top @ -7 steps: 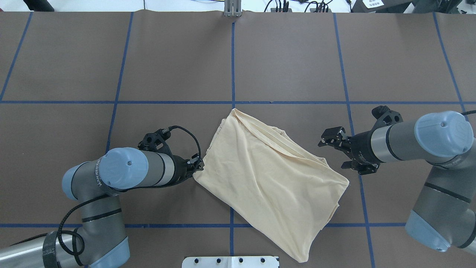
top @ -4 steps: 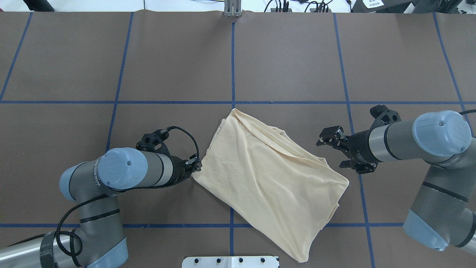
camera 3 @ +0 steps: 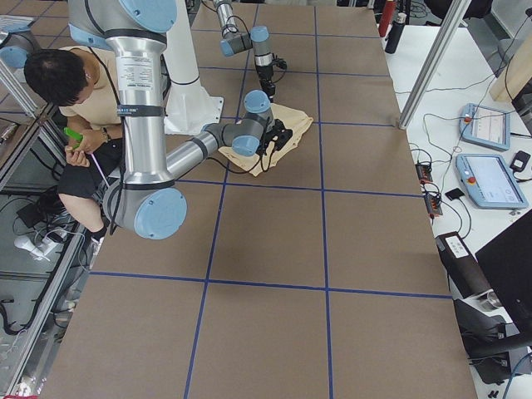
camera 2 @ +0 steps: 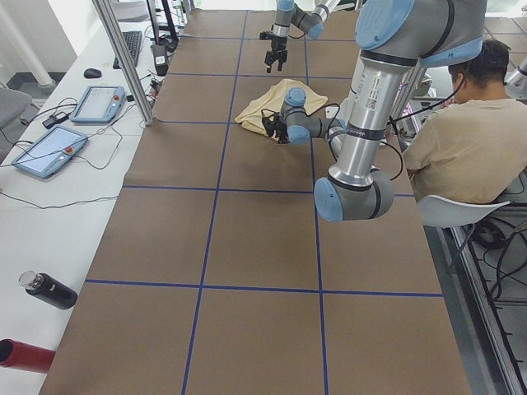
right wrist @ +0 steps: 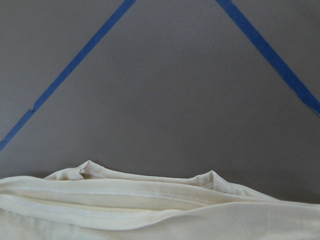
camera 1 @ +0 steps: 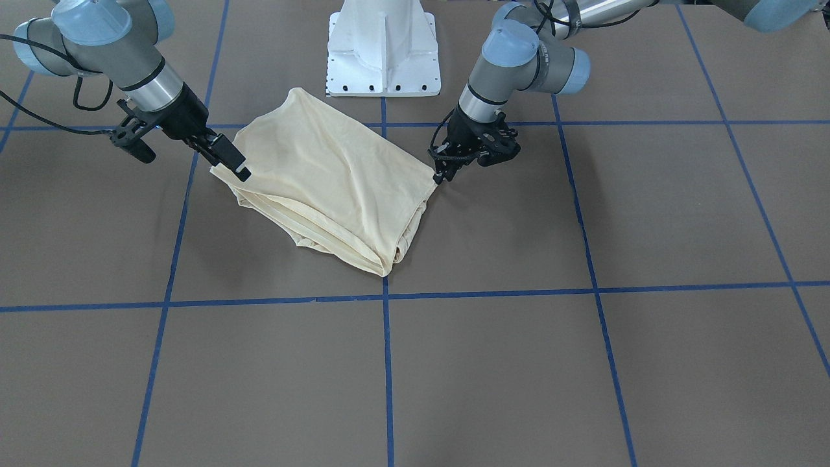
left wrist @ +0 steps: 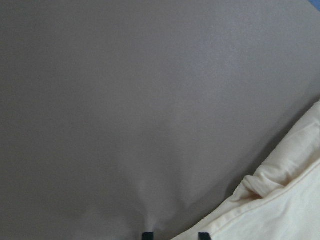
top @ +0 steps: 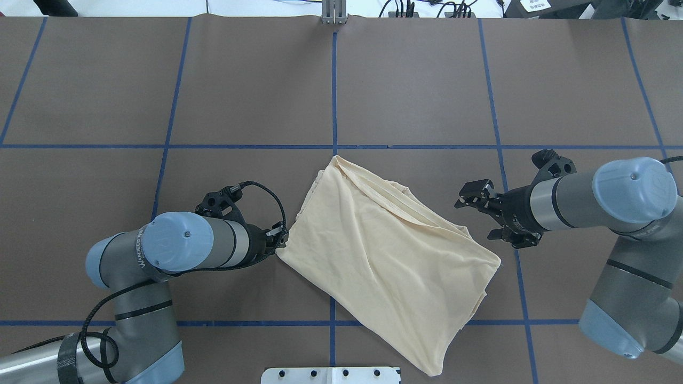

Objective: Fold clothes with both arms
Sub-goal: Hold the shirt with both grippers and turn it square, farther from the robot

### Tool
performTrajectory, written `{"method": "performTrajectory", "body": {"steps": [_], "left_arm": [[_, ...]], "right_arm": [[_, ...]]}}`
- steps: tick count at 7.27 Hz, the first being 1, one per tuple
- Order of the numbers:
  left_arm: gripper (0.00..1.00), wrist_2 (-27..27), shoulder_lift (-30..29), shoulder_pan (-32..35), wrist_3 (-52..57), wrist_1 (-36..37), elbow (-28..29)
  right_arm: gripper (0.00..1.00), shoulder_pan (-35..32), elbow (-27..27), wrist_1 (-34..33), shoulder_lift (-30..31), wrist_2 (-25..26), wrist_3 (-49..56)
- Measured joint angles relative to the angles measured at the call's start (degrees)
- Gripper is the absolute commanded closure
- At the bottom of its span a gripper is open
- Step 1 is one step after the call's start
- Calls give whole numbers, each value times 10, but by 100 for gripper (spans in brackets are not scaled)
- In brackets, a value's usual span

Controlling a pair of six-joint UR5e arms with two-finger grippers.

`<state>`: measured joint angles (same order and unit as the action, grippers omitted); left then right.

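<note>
- Barely anything has shifted over the last second. The left gripper (top: 282,239) has eased back a touch toward its own arm, yet it sits at the shirt's left corner as before.
- Its fingertips (left wrist: 148,235) show narrowly spaced in the left wrist view, with the cloth's edge running in beside them. I cannot tell whether they are pinching that corner or only resting against it.
- The shirt (top: 384,256) has not moved. It lies as a slanted, roughly rectangular bundle on the brown table (top: 405,85), between the two arms and across a blue tape line (top: 334,90).
- Its fabric is thin, pale cream knit, soft and lightly creased, with no print showing on the upper face. Stitched hems stack in layers along the right-hand edge, which suggests a fold or two is already in place.
- The right gripper (top: 475,218) has crept slightly forward. Its jaws are spread wide and empty, hovering just beside the shirt's right edge without touching it.
- With so little motion, the next fold seems not yet begun — both arms look to be settling on opposite corners before lifting together.
</note>
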<state>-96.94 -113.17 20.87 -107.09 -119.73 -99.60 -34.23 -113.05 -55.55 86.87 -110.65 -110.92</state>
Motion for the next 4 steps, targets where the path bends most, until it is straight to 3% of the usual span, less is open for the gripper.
{"method": "performTrajectory", "body": {"steps": [4], "left_arm": [[100, -2, 4, 2, 1, 5, -23]], "right_arm": [[0, -1, 0, 0, 0, 1, 0]]}}
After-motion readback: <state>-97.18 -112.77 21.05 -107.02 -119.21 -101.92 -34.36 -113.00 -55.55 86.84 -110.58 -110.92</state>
